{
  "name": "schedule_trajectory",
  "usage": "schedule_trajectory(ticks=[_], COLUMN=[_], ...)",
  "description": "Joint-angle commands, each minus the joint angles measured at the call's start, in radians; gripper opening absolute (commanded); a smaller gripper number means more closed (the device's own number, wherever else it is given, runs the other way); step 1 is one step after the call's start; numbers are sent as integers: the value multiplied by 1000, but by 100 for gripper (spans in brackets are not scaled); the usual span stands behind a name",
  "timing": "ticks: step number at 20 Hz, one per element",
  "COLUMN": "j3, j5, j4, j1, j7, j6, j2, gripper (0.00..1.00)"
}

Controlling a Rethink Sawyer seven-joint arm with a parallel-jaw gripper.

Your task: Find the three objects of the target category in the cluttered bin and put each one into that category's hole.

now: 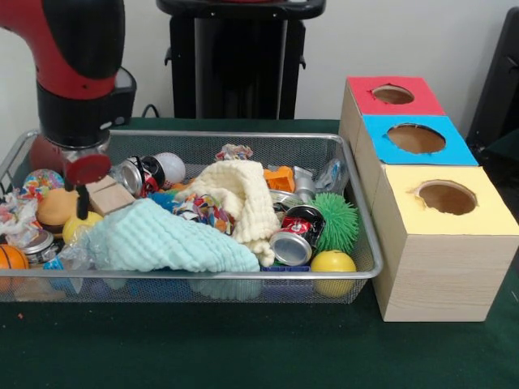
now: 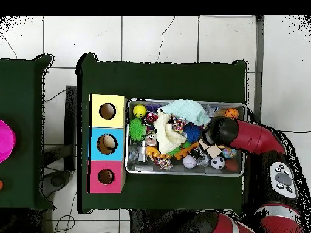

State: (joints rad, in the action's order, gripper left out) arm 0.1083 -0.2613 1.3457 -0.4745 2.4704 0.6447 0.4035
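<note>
Nearest the front camera is bare green table (image 1: 243, 348), then the front rim of a wire mesh bin (image 1: 203, 275) crowded with odds and ends. Along its near edge lie a pale blue-green cloth (image 1: 158, 239), a crushed red can (image 1: 296, 237) and a yellow ball (image 1: 333, 263). Behind these sit a spiky green ball (image 1: 336, 220) and a cream cloth (image 1: 239, 194). Right of the bin stand three wooden boxes, each with a round hole on top: yellow box (image 1: 450, 209) nearest, blue box (image 1: 416, 139) next, red box (image 1: 393, 96) farthest.

My claw (image 1: 82, 204) hangs at the bin's left end, just above a yellow foam ball (image 1: 81, 225) and beside a wooden block (image 1: 105, 194). I cannot tell whether it is apart or together, and it seems to hold nothing.

I judge this the searching step: no target is picked yet, and the category is not shown to me. Balls, cans and cloths are all candidates. Next I must settle on one item, lower cleanly onto it, and avoid snagging cloth.
</note>
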Motion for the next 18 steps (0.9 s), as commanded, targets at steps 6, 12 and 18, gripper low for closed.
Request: schedule_trajectory(ticks=[6,12,18], j3=[-57,-53,-185], j5=[26,27,-139], j4=[99,120,222], j1=[92,83,-90], j7=[66,4,-512], j6=[-7,50,16], j2=[-30,36,254], gripper=[100,100,100])
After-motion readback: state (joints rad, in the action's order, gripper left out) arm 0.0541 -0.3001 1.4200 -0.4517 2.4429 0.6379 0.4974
